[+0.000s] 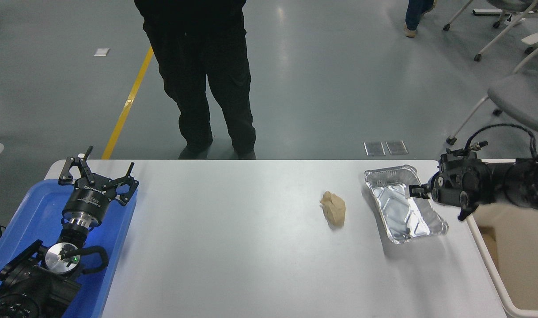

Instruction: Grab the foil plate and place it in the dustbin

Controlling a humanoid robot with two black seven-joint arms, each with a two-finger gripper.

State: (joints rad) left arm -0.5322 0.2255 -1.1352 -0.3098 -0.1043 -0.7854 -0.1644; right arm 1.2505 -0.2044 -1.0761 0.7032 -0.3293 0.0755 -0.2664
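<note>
The white table [233, 247] is smooth and matte. Off its right end stands the bin [516, 265], cream plastic with a rounded rim and deep plain walls. At the left end a glossy blue tray [26, 207] lies under the parked left claw [99, 172], whose fingers are splayed wide with nothing between them. The right claw [414, 191] reaches in low from the right, across the bin's far left corner, its tip at the right rim of the plate [403, 205]; whether it has closed on that rim I cannot tell. The plate sits flat on the table near the right end, just beside the bin: thin shiny foil, rectangular, with rolled rim, ribbed walls and embossed base. It likely weighs almost nothing, dents easily and slides if pushed, so a gentle pinch across the rolled rim looks best. A crumpled tan wad [333, 208] lies left of it, apart.
</note>
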